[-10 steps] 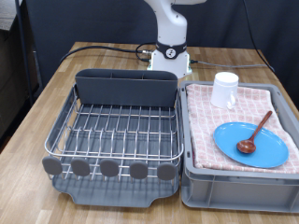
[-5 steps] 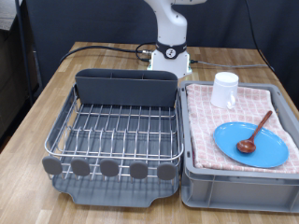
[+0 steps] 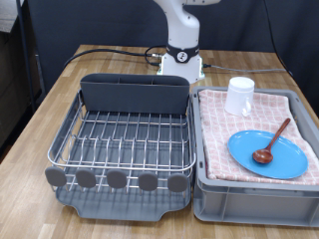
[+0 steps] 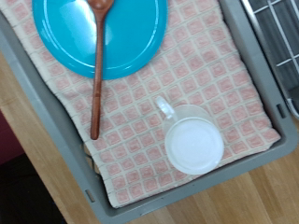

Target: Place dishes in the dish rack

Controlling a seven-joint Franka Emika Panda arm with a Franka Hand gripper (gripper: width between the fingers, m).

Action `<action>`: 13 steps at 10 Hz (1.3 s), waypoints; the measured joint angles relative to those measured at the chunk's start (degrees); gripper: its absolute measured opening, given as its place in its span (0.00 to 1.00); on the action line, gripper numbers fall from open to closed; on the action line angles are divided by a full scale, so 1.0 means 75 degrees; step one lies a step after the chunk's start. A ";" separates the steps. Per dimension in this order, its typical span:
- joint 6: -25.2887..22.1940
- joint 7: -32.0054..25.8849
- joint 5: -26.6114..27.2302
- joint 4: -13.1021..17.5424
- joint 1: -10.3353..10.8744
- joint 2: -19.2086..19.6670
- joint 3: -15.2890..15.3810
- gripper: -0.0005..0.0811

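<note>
Hand unseen; mug beside spoon

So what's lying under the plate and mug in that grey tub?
A pink checked cloth lines the tub; the plate, spoon and mug sit on it. What's beneath the cloth is hidden. The gripper isn't visible.

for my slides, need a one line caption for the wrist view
Round light-blue plate, dark-brown wooden spoon and plain white mug on pink checked cloth.
</note>
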 joint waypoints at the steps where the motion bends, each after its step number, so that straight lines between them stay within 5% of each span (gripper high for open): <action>1: 0.0083 -0.0012 0.0110 0.0022 0.0011 0.0066 -0.0010 0.99; 5: 0.0526 0.0129 -0.0430 -0.0186 0.0016 0.0301 0.0407 0.99; 9: 0.2156 0.2336 -0.2148 -0.0565 -0.0025 0.1064 0.1433 0.99; 11: 0.3037 0.2729 -0.2459 -0.0613 -0.0027 0.1558 0.1588 0.99; 13: 0.2925 0.2751 -0.2518 -0.0613 -0.0026 0.1556 0.1591 0.99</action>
